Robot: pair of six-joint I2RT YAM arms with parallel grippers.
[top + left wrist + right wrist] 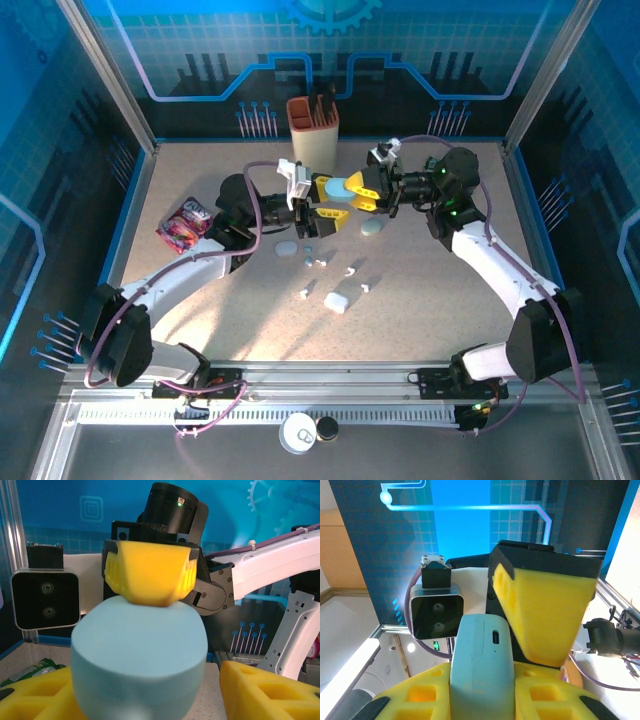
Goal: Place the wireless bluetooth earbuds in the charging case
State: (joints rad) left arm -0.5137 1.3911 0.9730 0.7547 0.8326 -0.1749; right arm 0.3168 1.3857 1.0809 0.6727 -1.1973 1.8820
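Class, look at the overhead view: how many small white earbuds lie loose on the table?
4 earbuds: one at the back, one right of it, one left of the white case at, one right of it. Others may be hidden.

The speckled table carried a brown holder, a snack packet, two pale-blue cases, a white case and scattered white earbuds.

No legible text or labels
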